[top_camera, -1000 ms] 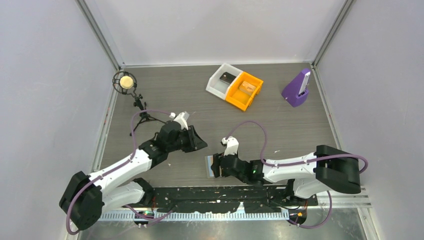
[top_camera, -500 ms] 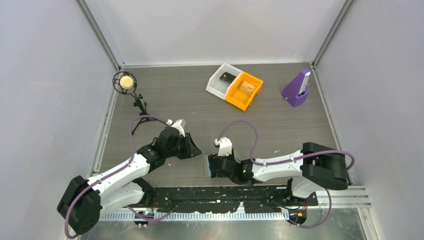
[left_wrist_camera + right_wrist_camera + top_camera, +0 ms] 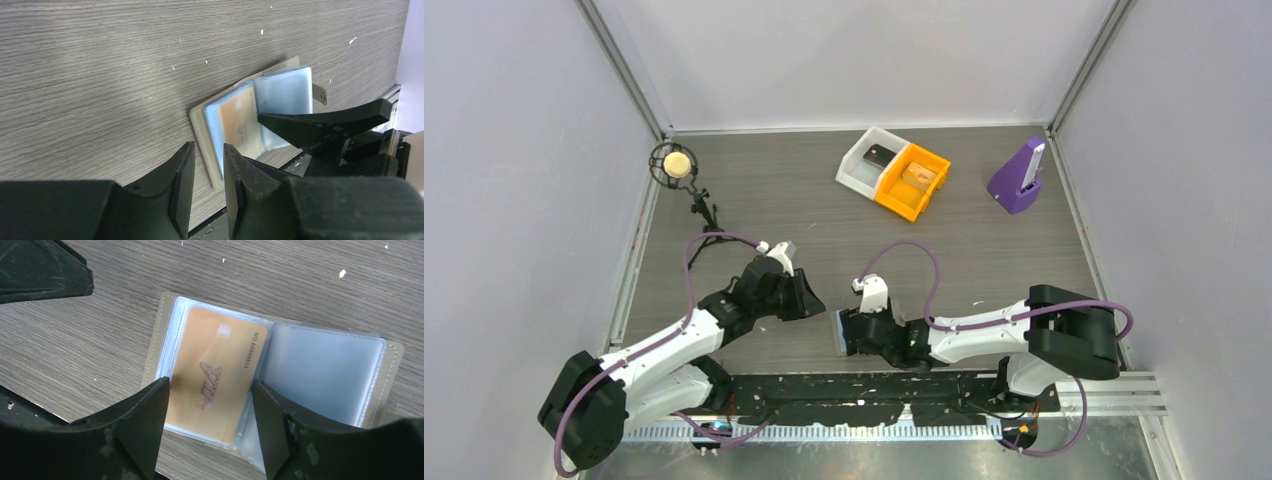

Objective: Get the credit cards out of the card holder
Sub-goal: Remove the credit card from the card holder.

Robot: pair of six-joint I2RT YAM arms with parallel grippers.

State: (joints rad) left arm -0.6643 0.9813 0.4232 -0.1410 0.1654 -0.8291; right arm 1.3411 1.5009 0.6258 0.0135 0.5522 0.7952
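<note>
The card holder point(image 3: 838, 331) lies open on the table near its front edge, grey-brown rim and light blue clear sleeves. A gold card point(image 3: 215, 371) printed "VIP" sits in its left sleeve; the right sleeve point(image 3: 325, 372) looks empty. My right gripper point(image 3: 210, 390) is open and hovers just over the holder, its fingers either side of the gold card, holding nothing. My left gripper point(image 3: 207, 149) is just left of the holder's point(image 3: 250, 120) left edge, jaws a narrow gap apart and empty. In the top view both grippers, left point(image 3: 814, 300) and right point(image 3: 852, 330), flank the holder.
A white bin point(image 3: 856, 165) and an orange bin point(image 3: 929, 185) with small items stand at the back middle. A purple stand point(image 3: 1016, 182) is at the back right. A small tripod with a round ball point(image 3: 674, 165) is at the back left. A black rail point(image 3: 874, 385) runs along the front edge.
My left gripper moved down and nearer to the holder's left edge. My right gripper shifted slightly left over the holder. Little has moved in the last half second.
</note>
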